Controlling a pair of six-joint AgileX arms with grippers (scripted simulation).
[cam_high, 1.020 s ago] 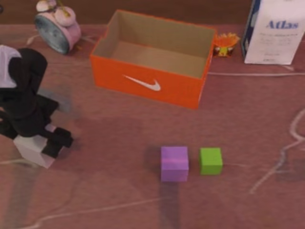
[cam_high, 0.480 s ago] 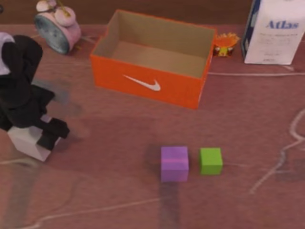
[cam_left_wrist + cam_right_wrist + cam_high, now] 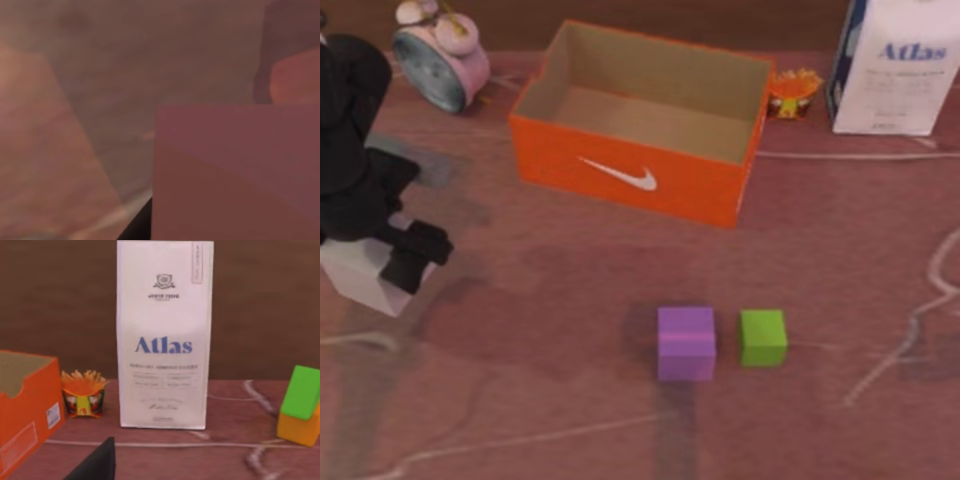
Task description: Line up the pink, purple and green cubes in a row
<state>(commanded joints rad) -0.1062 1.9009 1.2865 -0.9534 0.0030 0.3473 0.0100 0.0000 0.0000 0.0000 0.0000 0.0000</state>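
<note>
Reddish marbled table (image 3: 840, 260) before a dark brown wall (image 3: 60, 295)

surface: reddish-brown table (image 3: 570, 420) with pale veins
back left: pink alarm clock (image 3: 440, 55)
back middle: open orange box (image 3: 640, 125) with a white swoosh
back right: white Atlas bag (image 3: 900, 65), small fries toy (image 3: 794, 92) just beside it
front middle: purple cube (image 3: 686, 343) and green cube (image 3: 763, 337), side by side, slightly apart
left edge: pink cube (image 3: 360, 280)

Open orange box (image 3: 638, 125) centre back; alarm clock (image 3: 440, 55) left; fries toy (image 3: 793, 93), Atlas carton (image 3: 898, 65) right.
</note>
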